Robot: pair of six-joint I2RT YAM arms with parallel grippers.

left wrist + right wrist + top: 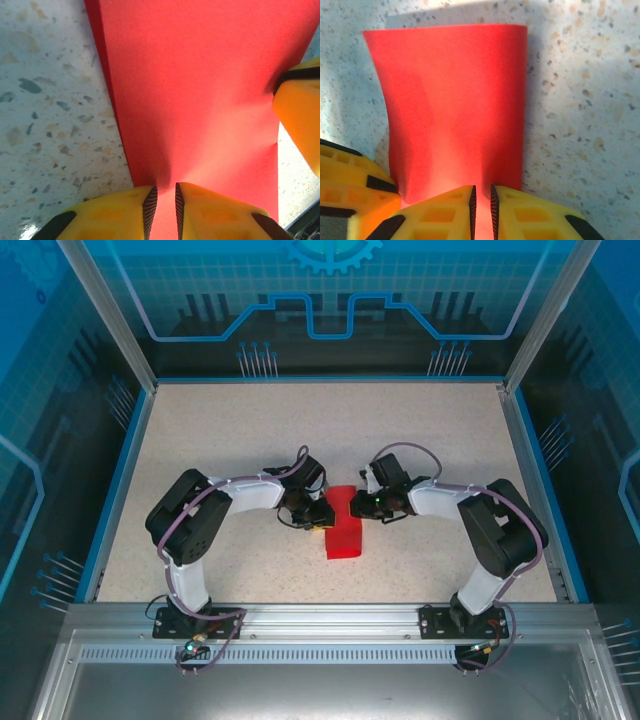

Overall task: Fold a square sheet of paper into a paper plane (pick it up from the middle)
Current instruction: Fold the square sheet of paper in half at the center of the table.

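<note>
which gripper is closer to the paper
Neither: both are on it. The left gripper is shut on the left edge of the paper, and the right gripper is shut on the right edge, so the two face each other across it.

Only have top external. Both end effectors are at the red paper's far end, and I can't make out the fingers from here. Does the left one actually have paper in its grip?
Observer: Yes. In the left wrist view, the left end effector has the red paper pinched between nearly closed jaws.
Operator: And the right?
Observer: Same. In the right wrist view, the right end effector is pinched on the paper's near edge.
Operator: Paper flat?
Observer: No. The right wrist view shows it bowed, with a soft ridge running away from the jaws and its left edge curving inward.
</note>
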